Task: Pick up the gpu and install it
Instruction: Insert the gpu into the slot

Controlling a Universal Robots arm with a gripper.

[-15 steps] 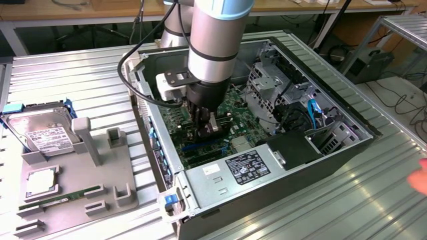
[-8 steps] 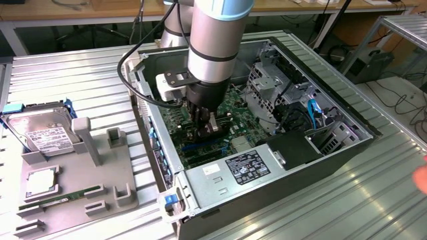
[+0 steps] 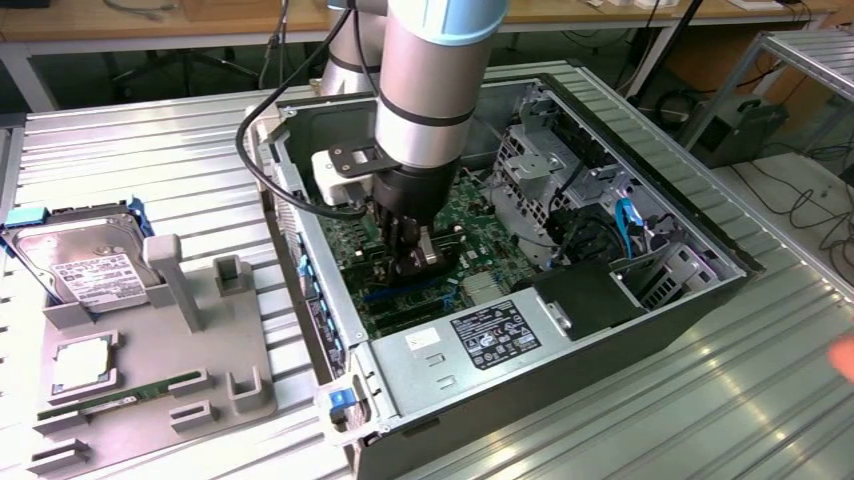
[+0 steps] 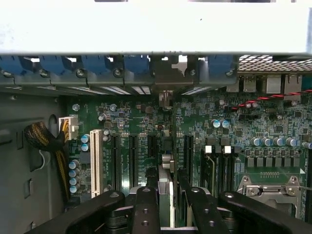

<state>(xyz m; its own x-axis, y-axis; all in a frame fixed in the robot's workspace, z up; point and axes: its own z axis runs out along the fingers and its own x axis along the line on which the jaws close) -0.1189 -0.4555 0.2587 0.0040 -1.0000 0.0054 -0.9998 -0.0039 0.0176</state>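
The open computer case (image 3: 667, 300) lies on its side with the green motherboard (image 3: 487, 205) facing up. My gripper (image 3: 416, 262) reaches down inside it, over the expansion slots. In the wrist view the gpu (image 4: 165, 163) shows edge-on as a thin dark card between my black fingers (image 4: 145, 204), running toward the case's rear bracket openings (image 4: 165, 73). My gripper (image 4: 168, 197) is shut on the card. It stands upright over the black slots (image 4: 151, 146) near the middle of the board; whether its edge sits in a slot is hidden.
A grey parts holder (image 3: 200, 350) on the exterior view's left carries a hard drive (image 3: 87, 265), a CPU (image 3: 80, 365) and a RAM stick (image 3: 120, 395). Power supply (image 3: 481, 340), drive cage (image 3: 534, 165), cable bundle (image 4: 41, 139) and blue bracket clips (image 4: 97, 63) surround the slots. A hand (image 3: 843, 355) shows at the right edge.
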